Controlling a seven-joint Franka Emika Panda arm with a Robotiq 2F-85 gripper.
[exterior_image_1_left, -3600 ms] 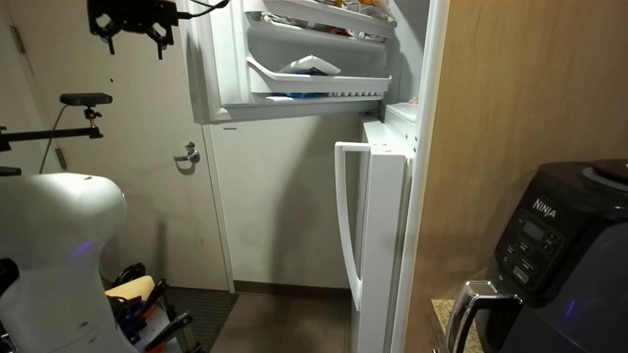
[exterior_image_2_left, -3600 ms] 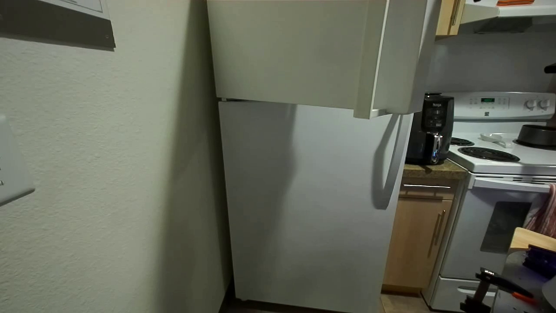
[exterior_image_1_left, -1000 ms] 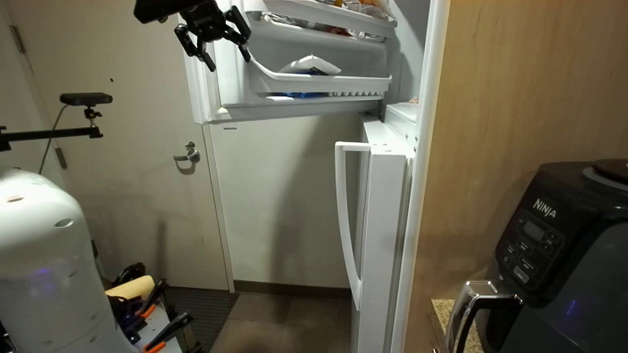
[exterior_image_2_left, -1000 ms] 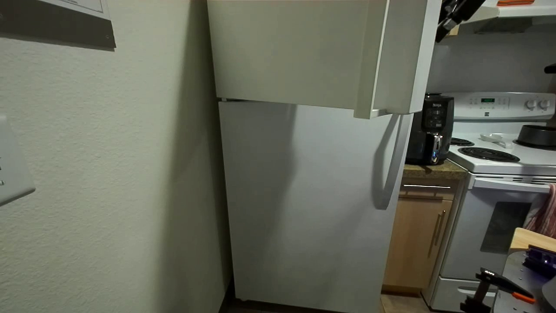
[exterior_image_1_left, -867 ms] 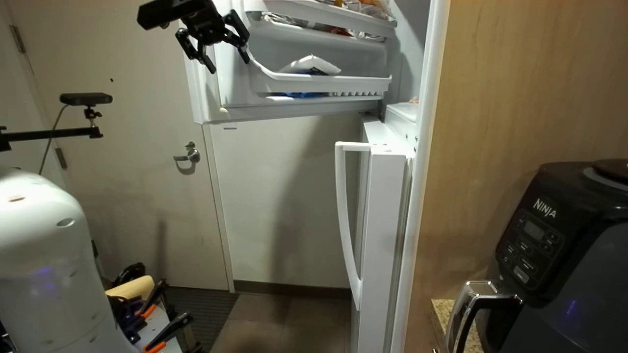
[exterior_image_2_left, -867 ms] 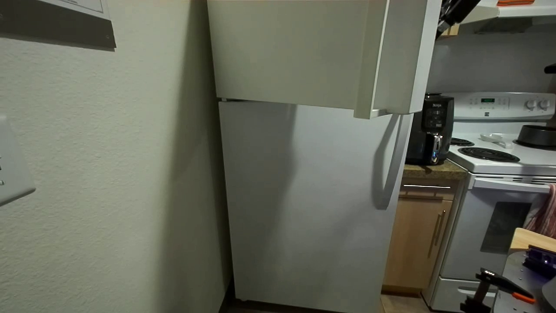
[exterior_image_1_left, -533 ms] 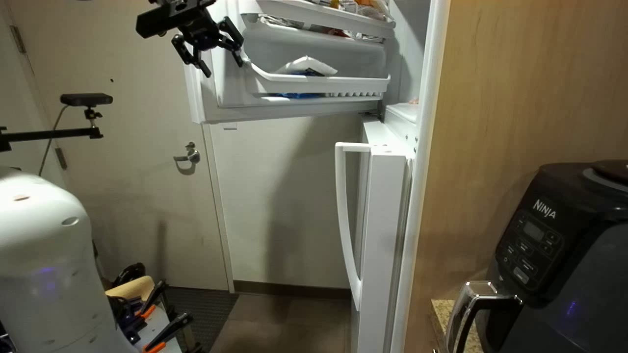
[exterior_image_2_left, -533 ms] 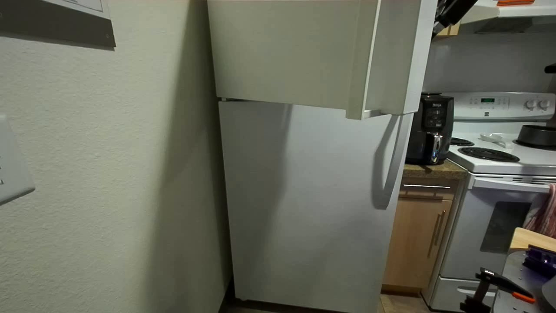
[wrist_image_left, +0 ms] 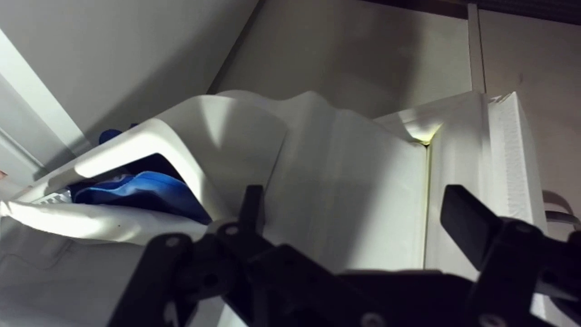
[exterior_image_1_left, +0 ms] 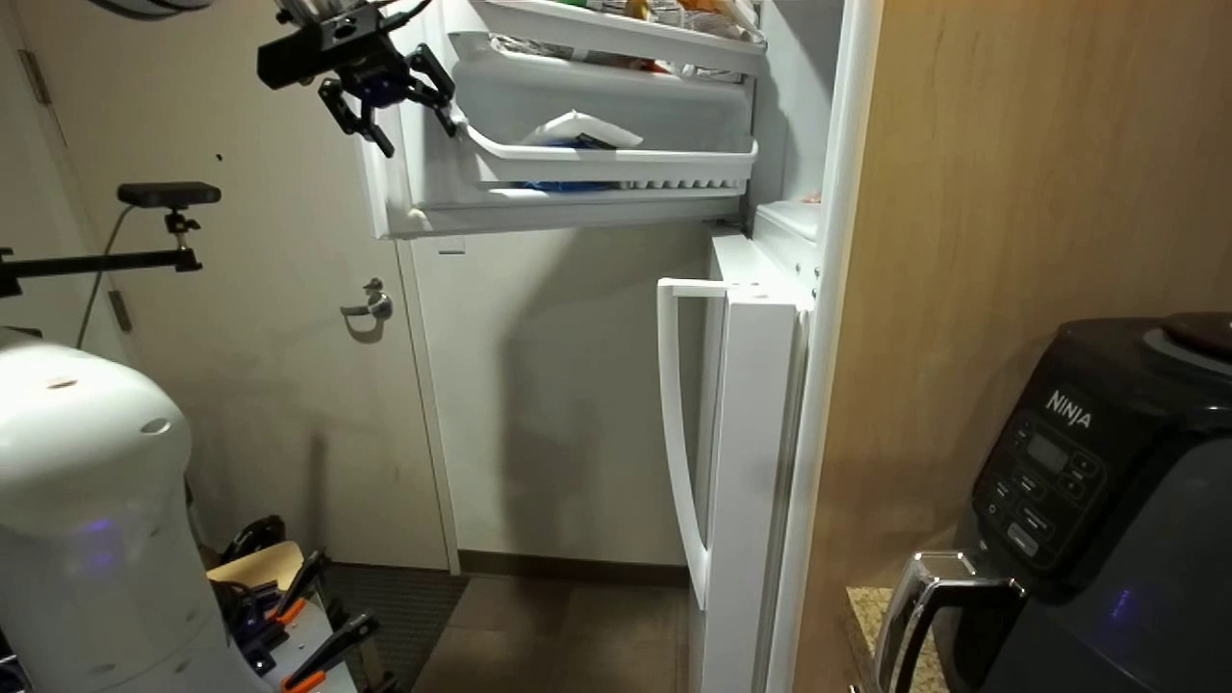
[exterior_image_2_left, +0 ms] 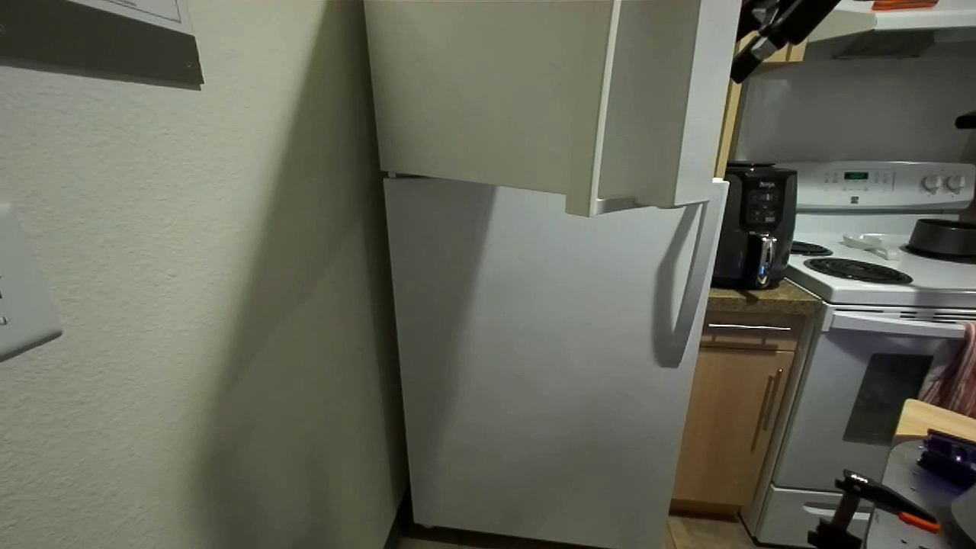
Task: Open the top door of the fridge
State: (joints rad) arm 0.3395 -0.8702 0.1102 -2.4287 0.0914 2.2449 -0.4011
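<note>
Gripper [exterior_image_1_left: 420,142] spread beside open top door [exterior_image_1_left: 577,207]; Ninja air fryer [exterior_image_1_left: 1088,529] on counter [exterior_image_1_left: 871,606]; door's lower bin [exterior_image_1_left: 616,166] holds white-and-blue packaging [exterior_image_1_left: 585,127].

White all over the fridge [exterior_image_2_left: 534,343], white again on the top door [exterior_image_2_left: 473,91], and there's the hand [wrist_image_left: 356,211], deep black! Vivid blue on the packaging [wrist_image_left: 147,190]; near the front edge of the speckled brown counter [exterior_image_2_left: 785,299], a black air fryer [exterior_image_1_left: 1136,539] lettered in white; reddish stripes down the towel [exterior_image_2_left: 955,377], honey tan on the wood panel [exterior_image_1_left: 1011,183].
</note>
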